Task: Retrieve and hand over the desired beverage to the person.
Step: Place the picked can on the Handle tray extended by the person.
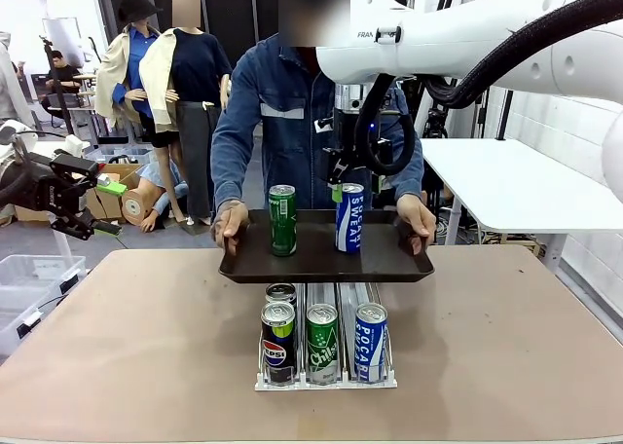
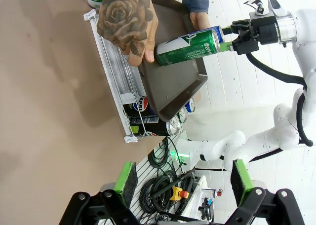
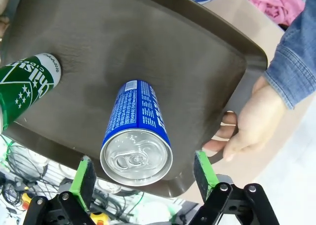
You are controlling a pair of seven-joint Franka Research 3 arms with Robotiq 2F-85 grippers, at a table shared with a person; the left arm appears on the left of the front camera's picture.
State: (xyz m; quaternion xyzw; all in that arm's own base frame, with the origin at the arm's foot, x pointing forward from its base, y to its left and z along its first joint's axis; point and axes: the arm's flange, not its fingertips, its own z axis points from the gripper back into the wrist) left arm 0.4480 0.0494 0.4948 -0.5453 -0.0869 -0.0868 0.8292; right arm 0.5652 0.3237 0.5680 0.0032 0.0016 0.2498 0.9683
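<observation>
Right gripper point(image 3: 140, 178) hangs with its jaws spread wide just above the blue can point(image 3: 137, 136), which stands beside the green can point(image 1: 282, 220) on the person's point(image 1: 282, 113) tray point(image 1: 321, 267); delivery looks nearly done, left gripper point(image 1: 105, 205) open, well off.

Matt plastic tray point(image 3: 148, 32) (glossy metal cans point(image 3: 137, 136))

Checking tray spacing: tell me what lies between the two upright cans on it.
Bare tray floor separates the green aluminium can from the blue-and-white can; front and right wrist views show it.
</observation>
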